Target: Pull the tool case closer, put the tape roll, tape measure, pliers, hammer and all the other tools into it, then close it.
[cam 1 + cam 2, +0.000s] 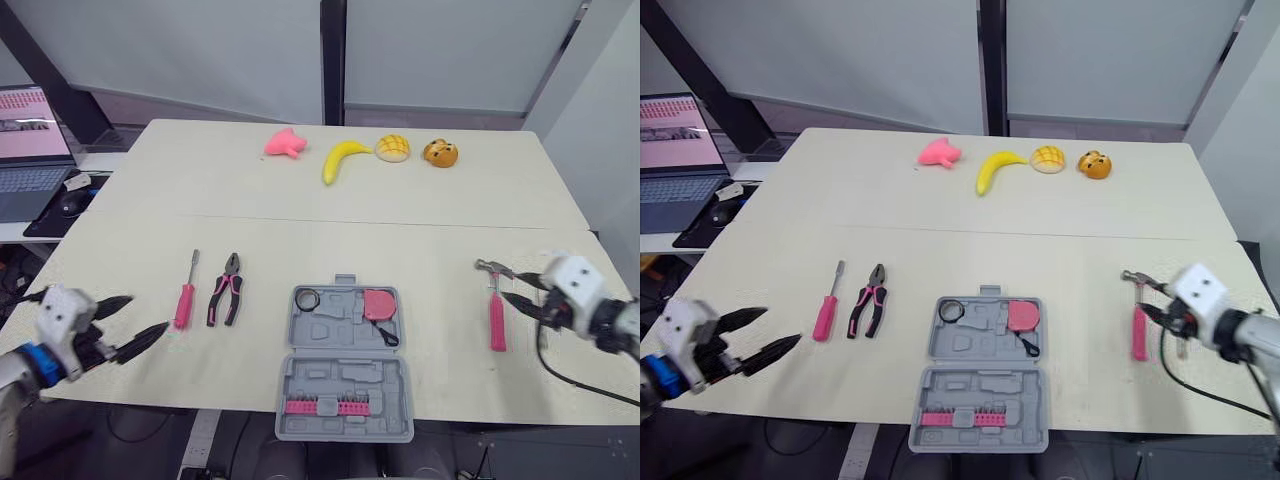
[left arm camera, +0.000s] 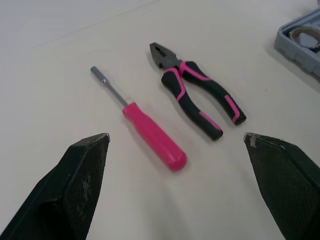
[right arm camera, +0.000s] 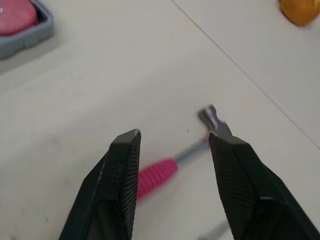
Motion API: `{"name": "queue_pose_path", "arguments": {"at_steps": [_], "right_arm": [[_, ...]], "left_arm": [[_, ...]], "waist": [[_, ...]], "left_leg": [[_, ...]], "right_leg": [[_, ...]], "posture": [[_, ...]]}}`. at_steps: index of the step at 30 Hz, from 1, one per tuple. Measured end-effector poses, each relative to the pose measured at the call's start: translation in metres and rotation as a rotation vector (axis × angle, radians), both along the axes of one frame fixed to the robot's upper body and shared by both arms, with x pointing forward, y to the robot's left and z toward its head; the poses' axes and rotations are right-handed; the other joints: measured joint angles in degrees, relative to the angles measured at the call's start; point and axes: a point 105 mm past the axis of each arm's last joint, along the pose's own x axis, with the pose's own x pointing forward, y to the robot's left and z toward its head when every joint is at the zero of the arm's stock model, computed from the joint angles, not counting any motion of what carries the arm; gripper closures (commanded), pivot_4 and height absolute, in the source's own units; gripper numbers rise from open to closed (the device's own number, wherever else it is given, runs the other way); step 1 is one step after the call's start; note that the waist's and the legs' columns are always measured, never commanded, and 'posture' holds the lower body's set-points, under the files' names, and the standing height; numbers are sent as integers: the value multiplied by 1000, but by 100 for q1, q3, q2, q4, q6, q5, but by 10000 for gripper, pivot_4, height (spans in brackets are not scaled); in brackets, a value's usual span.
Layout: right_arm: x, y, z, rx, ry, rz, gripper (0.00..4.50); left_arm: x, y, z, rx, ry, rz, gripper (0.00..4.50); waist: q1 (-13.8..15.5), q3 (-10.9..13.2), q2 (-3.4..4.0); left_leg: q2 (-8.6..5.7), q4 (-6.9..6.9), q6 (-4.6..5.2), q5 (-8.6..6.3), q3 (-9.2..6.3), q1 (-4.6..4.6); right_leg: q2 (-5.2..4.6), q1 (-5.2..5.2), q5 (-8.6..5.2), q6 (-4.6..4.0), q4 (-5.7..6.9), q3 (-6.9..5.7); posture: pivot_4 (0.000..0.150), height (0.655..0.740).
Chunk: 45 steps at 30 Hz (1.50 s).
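Currently the grey plastic tool case (image 1: 343,370) lies open and flat at the lower centre of the head view, close to the near edge of the pale beige table (image 1: 420,215). Its upper half holds the small dark tape roll (image 1: 307,299) in the left corner and the round pink tape measure (image 1: 379,304) in the right corner. Its lower half carries a row of pink bits (image 1: 322,407). To the left of the case, well apart from it, the black-and-pink pliers (image 1: 226,290) lie on the table with their nose towards the top of the frame. The pink-handled screwdriver (image 1: 185,296) lies just beside them on their left, parallel, not touching. The left gripper (image 1: 147,312) sits at the lower left of the frame, near the screwdriver's handle end; its fingers are spread wide and hold nothing. In the left wrist view both tools lie on the table beyond the fingertips. At the right of the frame the pink-handled hammer (image 1: 496,305) lies on the table, metal head towards the top. The right gripper (image 1: 510,286) is right at it with fingers parted and nothing grasped. In the right wrist view the shaft shows between the fingers; contact cannot be judged. Along the top of the frame sit a pink soft toy (image 1: 285,143), a yellow banana (image 1: 342,158), a yellow bun (image 1: 392,148) and an orange-brown bun (image 1: 440,153). An open laptop (image 1: 30,150) shows at the upper left.
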Motion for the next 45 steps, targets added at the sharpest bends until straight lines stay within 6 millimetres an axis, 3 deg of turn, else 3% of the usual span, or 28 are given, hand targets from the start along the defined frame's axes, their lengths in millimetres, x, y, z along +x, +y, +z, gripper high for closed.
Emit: {"name": "queue_pose_path", "arguments": {"at_steps": [5,10,17,22,28,32,35,39,45], "right_arm": [[-33,-29,-11,-54,139,-30,169],[-52,-37,-26,-49,239,-30,169],[-40,-36,-19,-59,177,-3,169],[-12,10,9,-36,48,178,169],[9,100,42,58,-18,516,169],[13,148,57,131,9,686,169],[18,167,61,161,24,736,169],[25,176,55,177,62,742,169],[27,182,47,171,85,753,169]], "left_arm": [[-15,19,-10,-3,71,50,0],[-19,23,-13,-2,84,74,0],[-24,25,-13,1,93,105,0],[-33,17,-11,-31,71,155,0],[-42,4,-10,-95,13,321,0],[-41,-15,-9,-131,-44,384,0],[-34,-33,-8,-154,-69,398,0],[-26,-53,-9,-188,-82,407,0],[13,-82,-3,-252,-149,427,0]], "waist": [[-16,-2,-3],[-27,-5,-8],[-40,-5,-8],[-95,-4,-6],[-112,-3,-12],[-70,-4,-16],[16,-6,-22],[31,-7,-25],[25,-8,-25]], "left_leg": [[3,2,0,0,10,22],[6,2,0,0,15,29],[7,-1,-1,0,19,30],[7,-1,-1,0,20,35],[4,3,-1,0,13,34],[0,5,-2,0,0,28],[0,5,-2,0,-10,22],[-3,5,-2,0,-7,14],[-2,7,-2,1,-10,15]], "right_leg": [[0,19,-14,26,-1,6],[0,24,-15,28,-1,11],[0,23,-13,25,-1,15],[-2,25,-12,27,1,19],[-5,32,3,7,-3,17],[-6,31,4,6,-4,6],[-5,31,4,6,-5,-3],[-6,25,4,6,-8,-1],[-3,25,5,6,-4,-4]], "posture": [[1500,7400],[1500,7400],[1500,7400],[1500,7400],[1500,7400],[1500,7400],[1500,7400],[1500,7400],[1500,7400]]}}
